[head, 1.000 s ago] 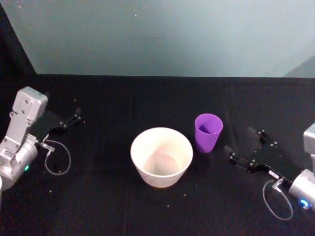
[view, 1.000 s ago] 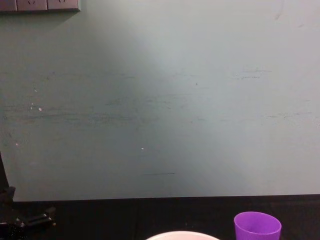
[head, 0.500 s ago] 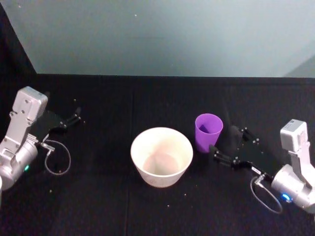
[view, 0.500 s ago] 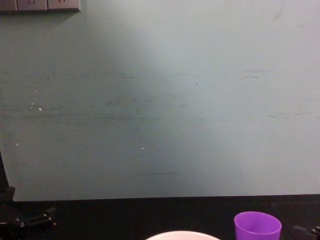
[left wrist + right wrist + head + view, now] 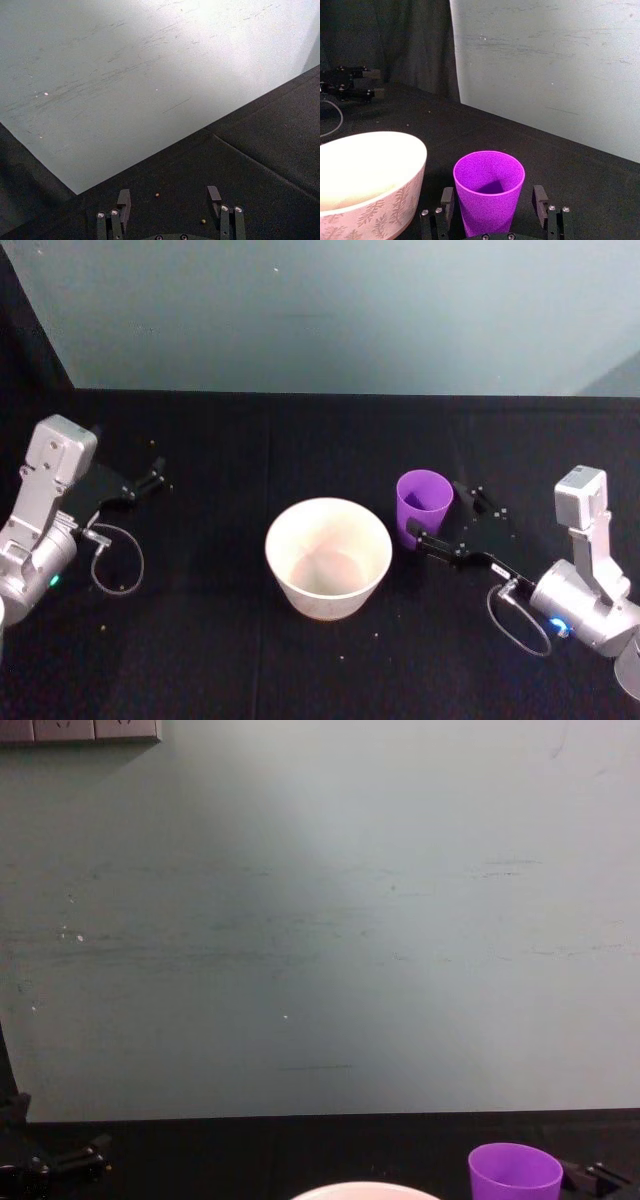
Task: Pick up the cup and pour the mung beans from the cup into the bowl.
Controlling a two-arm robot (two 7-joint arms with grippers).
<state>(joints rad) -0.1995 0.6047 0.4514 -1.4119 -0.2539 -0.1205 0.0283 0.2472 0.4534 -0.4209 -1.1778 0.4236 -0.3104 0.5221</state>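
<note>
My right claw (image 5: 437, 513) sits right of centre, fingers spread wide either side of the cup (image 5: 424, 498), not clamping it. The cup stands upright just right of the bowl (image 5: 330, 606). My left claw (image 5: 150, 476) rests mid-left, fingers apart.

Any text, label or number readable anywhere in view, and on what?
None can be read.
The cup: plain purple, no label.
The bowl: a leaf pattern, no words.
The wall sockets: no marking legible.
The right gripper, open either side of the cup, and the left gripper, parked far left: no lettering.
</note>
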